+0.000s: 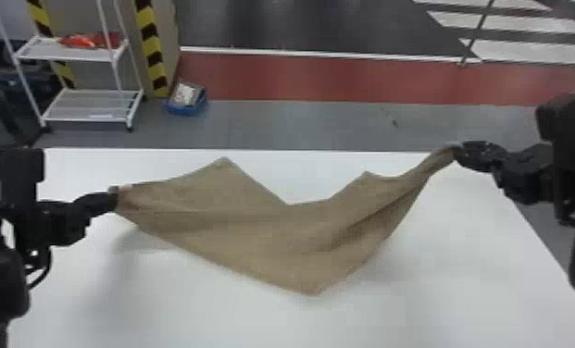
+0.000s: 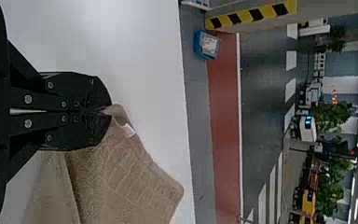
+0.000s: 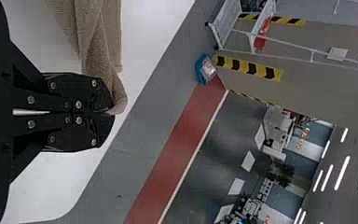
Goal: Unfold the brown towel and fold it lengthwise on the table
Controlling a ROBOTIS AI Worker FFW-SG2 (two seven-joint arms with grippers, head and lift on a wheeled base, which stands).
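Brown towel: strung between my two claws over the white table, slack through the middle. Its left end is off the surface, with a shadow under it; whether the sagging middle touches down, I cannot tell.

Left claw: narrow, fingers together on a small pinch of cloth right at the end, a pale tag just beside the bite. Right claw: also closed on towel, the cloth bunched into a thick rope where it enters the grip.

Handling, my judgement: light, limp, nothing to break. The surface looks like napped terry, so it should grip well enough rather than slide, but it has no stiffness; it will go only where I draw it. The left pinch is shallow and could slip out if I pull hard. The right bunch seems the surer hold, though its gathers run well into the cloth as creases and would spoil a straight fold.

Where to hold: the ends of one long edge, close to the corners, thin bites, claws level. Two peaks stand on the far side, left peak and right peak, and a near point droops toward me. I take these for loose corners or folds; which, I cannot say. Best to spread gently, lay the towel down flat, then regrip the right end nearer its corner before folding lengthwise.
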